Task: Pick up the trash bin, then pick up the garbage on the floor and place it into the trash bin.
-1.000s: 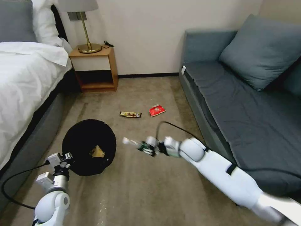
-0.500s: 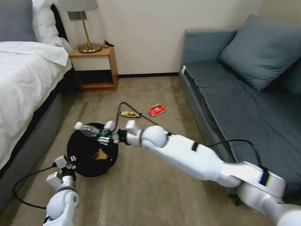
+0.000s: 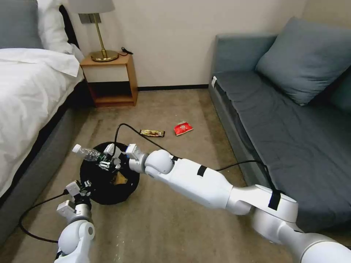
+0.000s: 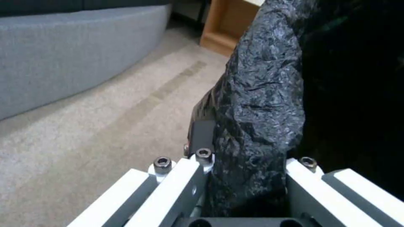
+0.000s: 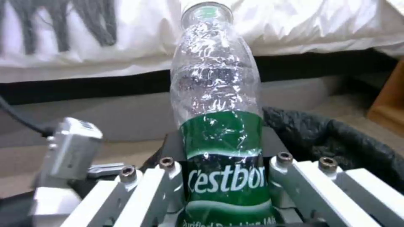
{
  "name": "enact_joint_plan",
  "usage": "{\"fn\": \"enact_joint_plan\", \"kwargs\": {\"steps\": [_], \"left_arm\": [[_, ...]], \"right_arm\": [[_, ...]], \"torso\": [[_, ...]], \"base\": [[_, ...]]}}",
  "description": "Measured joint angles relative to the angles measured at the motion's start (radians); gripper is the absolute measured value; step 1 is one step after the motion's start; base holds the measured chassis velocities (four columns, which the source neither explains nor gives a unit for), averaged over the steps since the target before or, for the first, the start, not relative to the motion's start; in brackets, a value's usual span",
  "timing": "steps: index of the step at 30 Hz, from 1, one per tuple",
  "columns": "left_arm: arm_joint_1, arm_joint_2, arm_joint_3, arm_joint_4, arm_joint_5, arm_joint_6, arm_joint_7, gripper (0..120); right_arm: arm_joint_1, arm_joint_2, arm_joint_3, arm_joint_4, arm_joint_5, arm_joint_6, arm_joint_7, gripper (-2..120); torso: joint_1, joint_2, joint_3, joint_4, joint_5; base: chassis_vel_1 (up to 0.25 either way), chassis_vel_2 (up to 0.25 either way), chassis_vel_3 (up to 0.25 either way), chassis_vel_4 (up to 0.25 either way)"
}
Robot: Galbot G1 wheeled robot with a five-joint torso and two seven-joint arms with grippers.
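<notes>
Pinching clear bottle (image 3: pixel 87 153), right hand (image 3: pixel 106 160) above trash bin (image 3: pixel 109 190), left hand (image 3: pixel 81 187) clamping rim.

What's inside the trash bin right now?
A crumpled tan paper bag lies inside the trash bin. The right gripper, holding the bottle above, covers part of the interior.

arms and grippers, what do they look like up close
Both arms are glossy white with rounded, ball-like joints. The right arm wears black bands and trails a black cable looping to its wrist; the left arm has a black cable too. The right gripper and left gripper have flat white finger links with dark hex bolts.
</notes>
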Motion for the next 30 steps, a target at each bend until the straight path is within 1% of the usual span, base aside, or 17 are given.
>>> {"fn": "enact_joint_plan", "kwargs": {"steps": [2,3,6,7,8,9,11,12,13,16,17,18,21,25,27,29,30], "left_arm": [[0.002,-0.002,-0.001,-0.005,-0.002,0.000,0.001,3],[0.002,-0.002,-0.001,-0.005,-0.002,0.000,0.001,3],[0.005,-0.002,-0.005,-0.006,-0.003,-0.002,0.004,3],[0.006,-0.001,-0.006,-0.006,-0.003,-0.002,0.004,3],[0.006,-0.001,-0.006,-0.006,-0.003,-0.002,0.004,3],[0.006,-0.001,-0.006,-0.006,-0.004,-0.002,0.004,3],[0.006,0.000,-0.006,-0.006,-0.004,-0.003,0.005,3],[0.006,0.000,-0.006,-0.006,-0.004,-0.003,0.005,3],[0.006,0.000,-0.006,-0.006,-0.004,-0.003,0.005,3],[0.009,0.001,-0.006,-0.008,-0.005,-0.004,0.005,3],[0.009,0.001,-0.006,-0.008,-0.005,-0.004,0.005,3],[0.010,0.002,-0.006,-0.009,-0.005,-0.004,0.005,3],[0.015,0.004,-0.007,-0.012,-0.005,-0.006,0.006,3],[0.019,0.009,-0.013,-0.015,-0.006,-0.010,0.006,3],[0.023,0.018,-0.021,-0.015,-0.011,-0.013,0.006,3],[0.029,0.031,-0.028,-0.016,-0.020,-0.015,0.006,3],[0.029,0.031,-0.028,-0.016,-0.020,-0.015,0.006,3]], "right_arm": [[-0.008,0.007,-0.003,-0.013,-0.011,0.015,0.016,31],[-0.008,0.007,-0.003,-0.013,-0.011,0.015,0.016,31],[-0.016,0.008,-0.007,-0.007,-0.017,0.026,0.026,46],[-0.017,0.007,-0.007,-0.003,-0.017,0.027,0.029,50],[-0.017,0.007,-0.007,-0.003,-0.017,0.027,0.029,50],[-0.019,0.006,-0.007,0.002,-0.017,0.028,0.034,56],[-0.022,0.004,-0.008,0.005,-0.018,0.031,0.040,62],[-0.024,0.001,-0.008,0.007,-0.020,0.033,0.042,68],[-0.024,0.001,-0.008,0.007,-0.020,0.033,0.042,68],[-0.032,-0.007,-0.006,0.015,-0.024,0.034,0.051,83],[-0.032,-0.007,-0.006,0.015,-0.024,0.034,0.051,83],[-0.035,-0.010,-0.005,0.015,-0.025,0.036,0.052,88],[-0.048,-0.018,0.011,0.022,-0.031,0.040,0.060,98],[-0.067,-0.030,0.041,0.051,-0.008,0.051,0.072,99],[-0.090,-0.051,0.077,0.097,0.032,0.058,0.107,100],[-0.124,-0.090,0.128,0.157,0.060,0.054,0.153,100],[-0.124,-0.090,0.128,0.157,0.060,0.054,0.153,100]], "torso": [[0.000,0.000,0.000,-0.0001,-0.0001],[0.000,0.000,0.000,-0.0001,-0.0001],[0.000,0.000,0.000,-0.0001,0.0000],[0.000,0.000,0.000,0.0000,0.0000],[0.000,0.000,0.000,0.0000,0.0000],[0.000,0.000,0.000,0.0000,0.0000],[0.000,0.000,0.000,0.0000,0.0000],[0.000,0.000,0.000,-0.0001,0.0000],[0.000,0.000,0.000,-0.0001,0.0000],[0.000,0.000,0.000,-0.0001,0.0000],[0.000,0.000,0.000,-0.0001,0.0000],[0.000,0.000,0.000,0.0000,0.0001],[0.000,0.000,0.000,-0.0001,0.0000],[0.000,0.000,0.000,0.0000,0.0001],[0.000,0.000,0.000,0.0003,0.0002],[0.000,0.000,0.000,0.0004,0.0002],[0.000,0.000,0.000,0.0004,0.0002]], "base": [[0.000,0.000,0.000,0.000],[0.000,0.000,0.000,0.000],[0.000,0.000,0.000,0.000],[0.000,0.000,0.000,0.000],[0.000,0.000,0.000,0.000],[0.000,0.000,0.000,0.000],[0.000,0.000,0.000,0.000],[0.000,0.000,0.000,0.000],[0.000,0.000,0.000,0.000],[0.000,0.000,0.000,0.000],[0.000,0.000,0.000,0.000],[0.000,0.000,0.000,0.000],[0.000,0.000,0.000,0.000],[0.000,0.000,0.000,0.000],[0.000,0.000,0.000,0.000],[0.000,0.000,0.000,0.000],[0.000,0.000,0.000,0.000]]}}
